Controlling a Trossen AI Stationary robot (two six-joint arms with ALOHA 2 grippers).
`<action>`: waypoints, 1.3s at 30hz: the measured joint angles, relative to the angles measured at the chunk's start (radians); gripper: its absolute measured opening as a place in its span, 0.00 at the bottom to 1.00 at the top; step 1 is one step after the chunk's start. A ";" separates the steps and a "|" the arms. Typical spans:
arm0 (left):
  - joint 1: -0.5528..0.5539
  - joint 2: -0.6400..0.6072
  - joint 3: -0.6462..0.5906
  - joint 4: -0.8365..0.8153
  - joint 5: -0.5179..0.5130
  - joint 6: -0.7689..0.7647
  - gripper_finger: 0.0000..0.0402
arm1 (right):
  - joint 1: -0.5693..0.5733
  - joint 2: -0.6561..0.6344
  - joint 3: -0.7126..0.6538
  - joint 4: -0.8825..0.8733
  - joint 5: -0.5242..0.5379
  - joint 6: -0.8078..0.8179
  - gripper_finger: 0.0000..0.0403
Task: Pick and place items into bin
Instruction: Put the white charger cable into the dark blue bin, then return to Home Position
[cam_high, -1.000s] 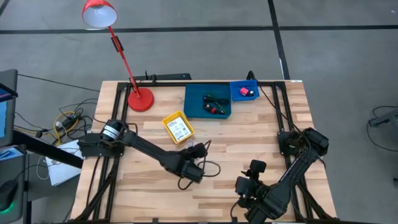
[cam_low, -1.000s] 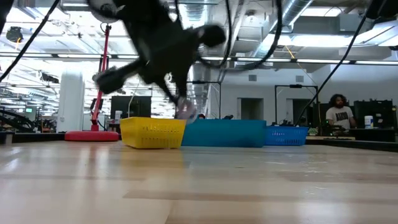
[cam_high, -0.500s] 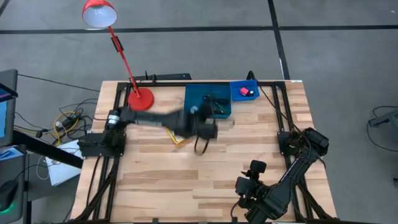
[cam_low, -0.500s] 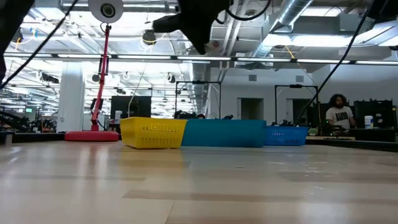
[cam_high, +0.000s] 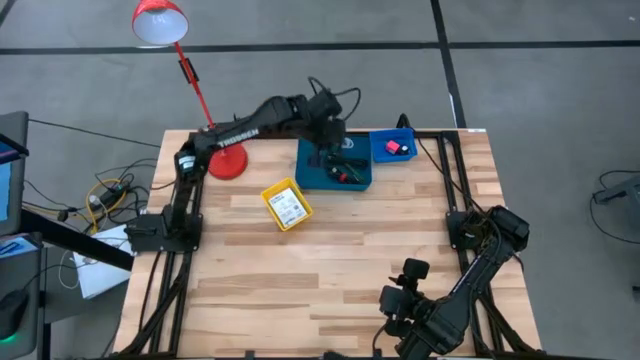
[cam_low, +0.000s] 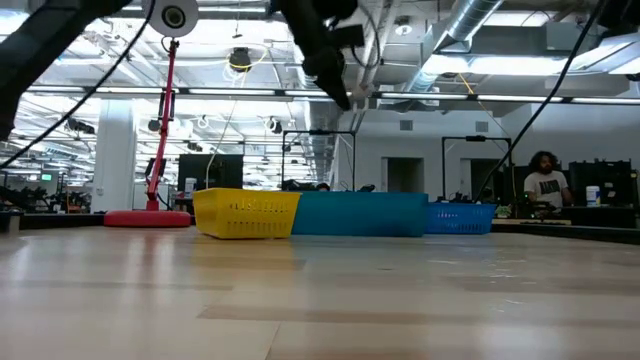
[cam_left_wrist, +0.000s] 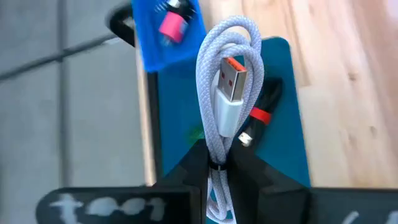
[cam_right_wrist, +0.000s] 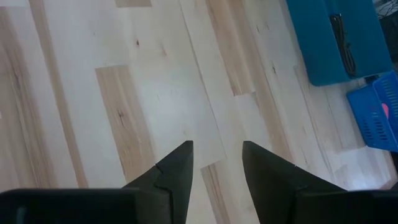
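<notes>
My left gripper (cam_high: 327, 137) hangs above the teal bin (cam_high: 312, 178) at the table's far side, shut on a coiled white braided cable (cam_left_wrist: 225, 56) with an orange-tongued USB plug (cam_left_wrist: 231, 84). Inside the teal bin lie black cable pieces (cam_high: 343, 160) and a red-black stick (cam_left_wrist: 262, 115). A small blue bin (cam_high: 380, 152) to its right holds a pink bit (cam_left_wrist: 171, 25). My right gripper (cam_right_wrist: 217, 163) stands open over bare wood near the table's front right, with nothing between its fingers. My left gripper pinches the cable coil between its two fingers (cam_left_wrist: 252, 171) at the tied end of the bundle (cam_left_wrist: 216, 167). The fingers slant down from the table's left. The coil sticks out past the fingertips, lifted clear above the teal bin, with the plug lying on top of the loops.
A yellow bin (cam_high: 272, 193) holding a white card sits left of the table's centre. A red desk lamp (cam_high: 225, 158) stands at the far left, beside the left arm. Black frame rails run along both side edges. A person sits far back in the room (cam_low: 545, 185).
My left gripper, shut on the cable throughout, has risen from the table's middle and swung toward the far edge, passing right of the yellow bin to above the teal bin, rolling as it went. The cable has been carried with it, clear of the table.
</notes>
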 joint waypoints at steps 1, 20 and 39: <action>0.016 0.015 0.000 0.003 0.034 -0.005 0.05 | 0.000 0.000 0.000 -0.001 0.000 0.000 0.33; 0.083 0.123 0.000 0.088 0.118 -0.093 0.31 | -0.002 0.000 -0.014 -0.007 0.002 0.000 0.33; -0.038 0.107 0.021 -0.216 0.178 -0.382 0.37 | -0.027 -0.007 -0.014 0.145 -0.002 -0.121 0.33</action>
